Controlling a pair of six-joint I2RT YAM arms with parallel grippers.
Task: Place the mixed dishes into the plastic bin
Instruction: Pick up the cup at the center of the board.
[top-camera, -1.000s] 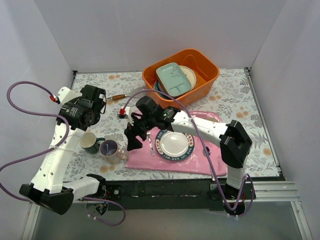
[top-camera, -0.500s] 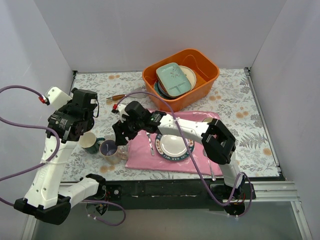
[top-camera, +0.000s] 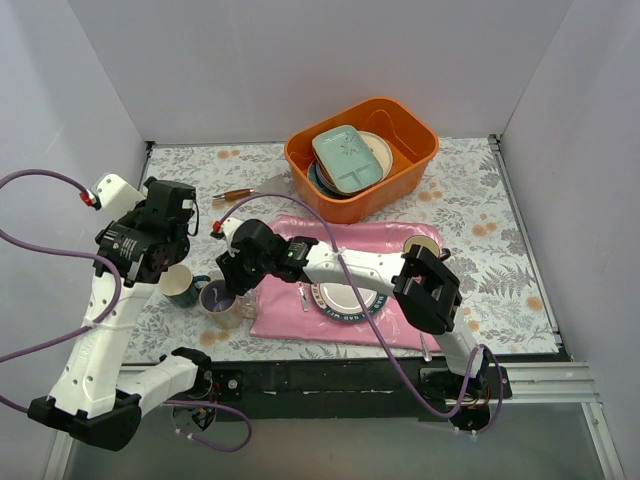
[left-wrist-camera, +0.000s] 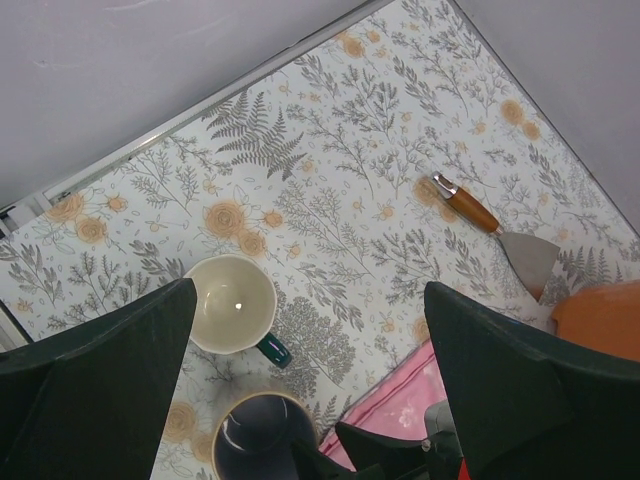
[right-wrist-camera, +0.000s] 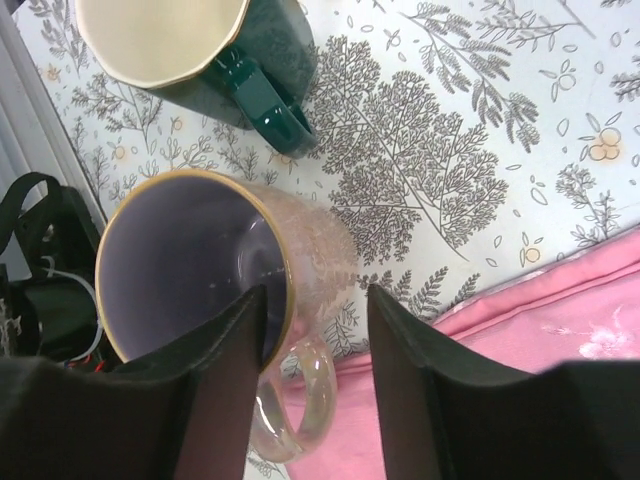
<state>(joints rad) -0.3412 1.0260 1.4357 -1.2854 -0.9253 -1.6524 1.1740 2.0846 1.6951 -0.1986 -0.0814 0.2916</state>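
The lavender-lined mug (top-camera: 217, 297) (right-wrist-camera: 185, 262) stands upright on the floral table beside the dark green mug (top-camera: 180, 284) (right-wrist-camera: 205, 45). My right gripper (top-camera: 230, 288) (right-wrist-camera: 315, 310) is open and straddles the lavender mug's wall near its clear handle. One finger is inside at the rim, the other outside with a gap. My left gripper (top-camera: 160, 258) (left-wrist-camera: 310, 300) hangs wide open above both mugs, holding nothing. The orange plastic bin (top-camera: 420, 130) at the back holds a pale mint squarish plate (top-camera: 348, 158) on top of other plates.
A pink cloth (top-camera: 380, 240) (right-wrist-camera: 560, 330) carries a white plate with a dark lettered rim (top-camera: 345, 296) and a fork (top-camera: 303, 292). A cream mug (top-camera: 422, 245) stands at its right. A wooden-handled scraper (top-camera: 250, 192) (left-wrist-camera: 490, 225) lies left of the bin.
My right arm has swung left from the lettered plate to the lavender-lined mug and its jaws have narrowed around the mug's wall. The left arm shifted slightly higher and left.
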